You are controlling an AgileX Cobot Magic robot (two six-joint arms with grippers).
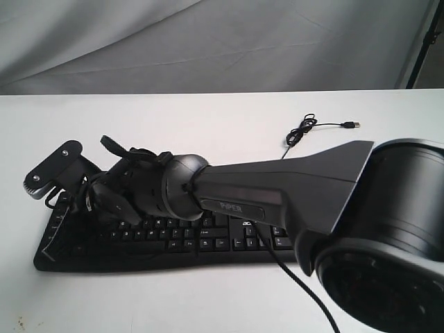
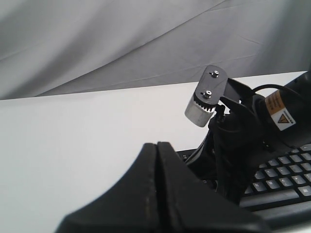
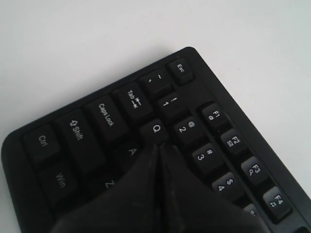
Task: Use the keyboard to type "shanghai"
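- Keyboard (image 1: 173, 239) lies flat on surface (image 1: 208, 125).
- Right fingers (image 3: 146, 179) pressed together, tip between Q key (image 3: 156, 128) and A key (image 3: 132, 151).
- Left fingers (image 2: 146, 189) pressed together, near keyboard.
- Likely step: locating "s"; next, press squarely.

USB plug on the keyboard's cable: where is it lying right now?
In the exterior view the USB plug lies loose on the white table, toward the right, beyond the keyboard and just past the cable's tangled coil.
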